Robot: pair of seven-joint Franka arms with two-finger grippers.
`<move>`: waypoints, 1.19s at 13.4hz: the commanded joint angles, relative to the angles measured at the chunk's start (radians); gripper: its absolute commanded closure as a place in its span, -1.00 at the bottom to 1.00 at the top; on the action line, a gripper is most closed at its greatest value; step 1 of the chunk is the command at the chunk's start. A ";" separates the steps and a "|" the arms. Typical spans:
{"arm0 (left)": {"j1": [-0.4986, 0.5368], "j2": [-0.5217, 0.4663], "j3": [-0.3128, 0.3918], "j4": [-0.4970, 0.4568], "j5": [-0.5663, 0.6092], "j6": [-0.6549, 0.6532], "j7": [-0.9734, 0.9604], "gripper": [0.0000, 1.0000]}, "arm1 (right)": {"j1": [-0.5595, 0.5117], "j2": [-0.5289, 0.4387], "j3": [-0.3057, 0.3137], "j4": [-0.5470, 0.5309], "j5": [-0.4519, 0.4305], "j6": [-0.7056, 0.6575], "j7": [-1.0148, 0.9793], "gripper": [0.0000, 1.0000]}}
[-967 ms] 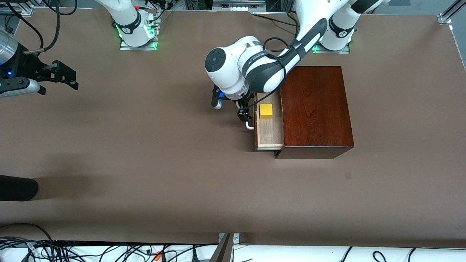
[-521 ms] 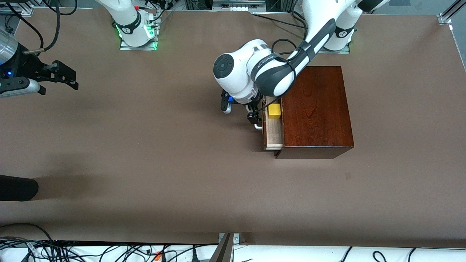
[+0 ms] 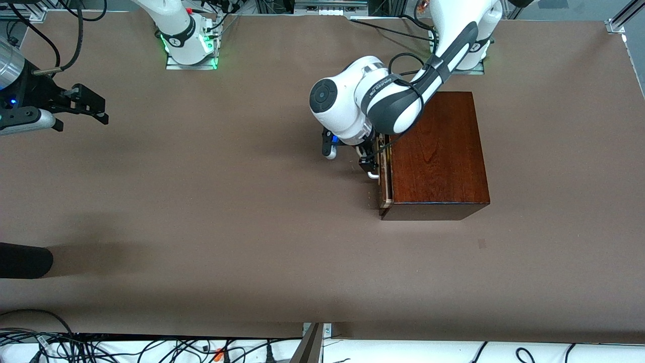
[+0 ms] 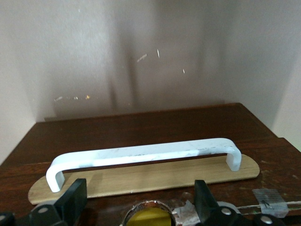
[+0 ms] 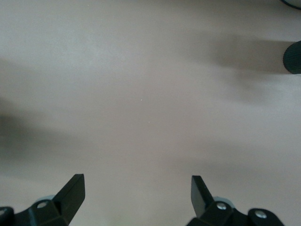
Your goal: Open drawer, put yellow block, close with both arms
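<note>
The mahogany box stands toward the left arm's end of the table. The drawer is pushed almost fully in, with only a thin pale strip of tray showing. My left gripper is at the drawer front by the white handle. In the left wrist view it is open, and the handle lies across just past the fingertips. The yellow block is hidden in the front view; a patch of yellow shows through a round hole. My right gripper is open and empty in its wrist view, waiting over bare table.
A dark rounded object juts in at the right arm's end of the table, nearer the front camera, and shows in the right wrist view. Cables run along the nearest table edge.
My left arm has pushed the drawer steadily into the box. The tray has gone from well out to almost shut, and the yellow block has passed out of sight. The right arm has not moved.
</note>
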 commanded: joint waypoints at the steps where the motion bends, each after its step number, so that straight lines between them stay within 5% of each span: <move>1: 0.031 -0.063 0.005 -0.090 0.047 -0.010 0.028 -1.00 | -0.005 -0.014 0.006 0.004 0.000 -0.017 0.007 -1.00; 7: 0.020 -0.060 0.002 -0.063 0.052 -0.014 0.007 -1.00 | -0.005 -0.014 0.008 0.004 0.000 -0.017 0.010 -1.00; 16: -0.021 -0.118 -0.016 0.137 -0.003 -0.011 -0.450 -1.00 | -0.005 -0.016 0.005 0.004 0.000 -0.018 0.020 -1.00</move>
